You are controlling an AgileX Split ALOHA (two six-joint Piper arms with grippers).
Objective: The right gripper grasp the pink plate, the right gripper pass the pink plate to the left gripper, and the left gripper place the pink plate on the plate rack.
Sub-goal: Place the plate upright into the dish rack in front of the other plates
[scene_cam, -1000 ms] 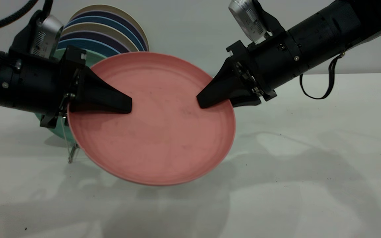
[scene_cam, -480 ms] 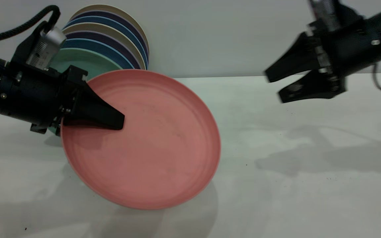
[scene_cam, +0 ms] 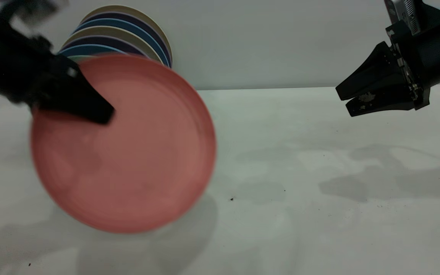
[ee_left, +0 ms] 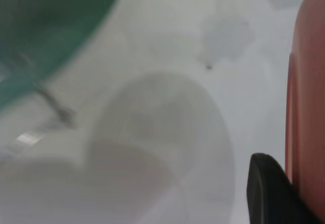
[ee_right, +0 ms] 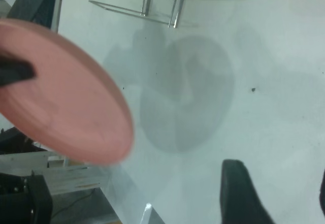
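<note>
The pink plate (scene_cam: pixel 128 149) hangs tilted above the table at the left, in front of the rack's plates. My left gripper (scene_cam: pixel 103 114) is shut on its upper left rim, one black finger lying across the plate's face. In the left wrist view that finger (ee_left: pixel 269 193) presses against the pink plate's edge (ee_left: pixel 307 107). My right gripper (scene_cam: pixel 344 103) is open and empty, high at the far right, well away from the plate. The right wrist view shows the pink plate (ee_right: pixel 61 97) and the silver wire plate rack (ee_right: pixel 152 10) far off. The rack is hidden in the exterior view.
Several blue, purple and cream plates (scene_cam: pixel 128 34) stand upright in a row at the back left behind the pink plate. A mint-green plate (ee_left: pixel 45 26) sits in the rack closest to the pink plate. The white table (scene_cam: pixel 319 191) stretches out to the right.
The right gripper let go of the pink plate and drew back to the right. The left gripper carried the plate leftward and raised its held rim toward the rack.
</note>
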